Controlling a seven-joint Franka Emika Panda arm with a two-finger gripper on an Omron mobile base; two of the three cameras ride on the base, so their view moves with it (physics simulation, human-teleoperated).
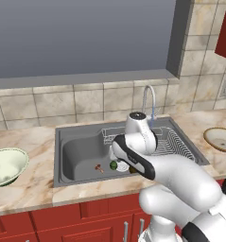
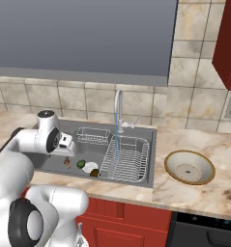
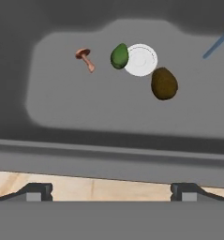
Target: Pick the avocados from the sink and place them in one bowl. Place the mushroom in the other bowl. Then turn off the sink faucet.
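While the two-finger gripper (image 3: pixel 111 190) hangs wide open and empty over the grey metal sink (image 1: pixel 76 137), the bright green avocado (image 3: pixel 119 56), touching the round white drain (image 3: pixel 141 59) near the tiny reddish-brown mushroom (image 3: pixel 85 57), lies in the basin.

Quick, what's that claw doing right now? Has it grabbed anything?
Claw: open and holding nothing, hanging above the sink with both avocados and the mushroom lying in the basin.
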